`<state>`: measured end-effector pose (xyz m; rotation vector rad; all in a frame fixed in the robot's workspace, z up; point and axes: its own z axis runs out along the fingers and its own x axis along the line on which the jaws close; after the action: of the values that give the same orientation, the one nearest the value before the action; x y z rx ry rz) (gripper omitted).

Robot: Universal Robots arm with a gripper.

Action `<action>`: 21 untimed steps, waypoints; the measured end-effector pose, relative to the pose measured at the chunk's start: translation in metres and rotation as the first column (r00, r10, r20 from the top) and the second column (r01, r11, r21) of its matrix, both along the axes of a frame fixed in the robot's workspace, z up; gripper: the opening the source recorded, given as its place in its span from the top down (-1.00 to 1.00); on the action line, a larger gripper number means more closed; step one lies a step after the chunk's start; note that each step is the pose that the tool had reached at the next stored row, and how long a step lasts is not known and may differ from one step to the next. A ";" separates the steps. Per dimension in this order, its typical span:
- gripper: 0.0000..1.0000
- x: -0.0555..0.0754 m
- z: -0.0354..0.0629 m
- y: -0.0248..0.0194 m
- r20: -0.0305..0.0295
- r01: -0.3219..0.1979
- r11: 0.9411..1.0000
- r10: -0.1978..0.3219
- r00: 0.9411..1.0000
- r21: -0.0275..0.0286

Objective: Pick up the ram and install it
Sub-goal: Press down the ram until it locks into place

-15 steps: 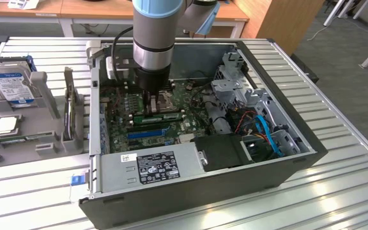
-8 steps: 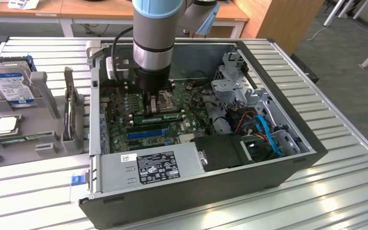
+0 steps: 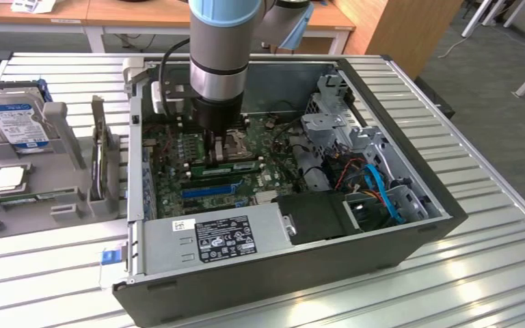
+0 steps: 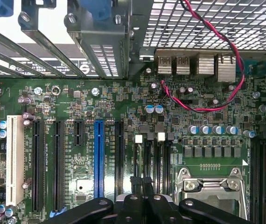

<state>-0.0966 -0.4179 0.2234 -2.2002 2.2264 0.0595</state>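
Leftward in the exterior view, a hard drive (image 3: 14, 119) is sitting upright in a grey holder (image 3: 25, 184) on the worktop (image 3: 52, 273), likely staged for reach. Inside the open computer case (image 3: 335, 273), the gripper (image 3: 217, 152), jaws closed together, is pressing directly above the ram (image 3: 230, 166), which is lying along its motherboard (image 4: 77, 98) slot.

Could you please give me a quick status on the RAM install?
Gripper shut, low inside open PC case. Ram lying at gripper tip above motherboard; grip not confirmed. No obstruction seen.
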 end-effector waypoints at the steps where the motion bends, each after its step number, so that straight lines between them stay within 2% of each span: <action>1: 0.80 0.000 0.0000 0.0000 0.000 0.000 1.000 0.000 1.000 0.000; 15: 0.80 0.000 -0.0004 0.0000 0.000 0.000 1.000 0.000 1.000 0.000; 21: 0.80 0.000 0.0062 0.0000 0.000 0.000 1.000 0.000 1.000 0.000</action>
<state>-0.0965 -0.4178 0.2296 -2.2002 2.2263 0.0595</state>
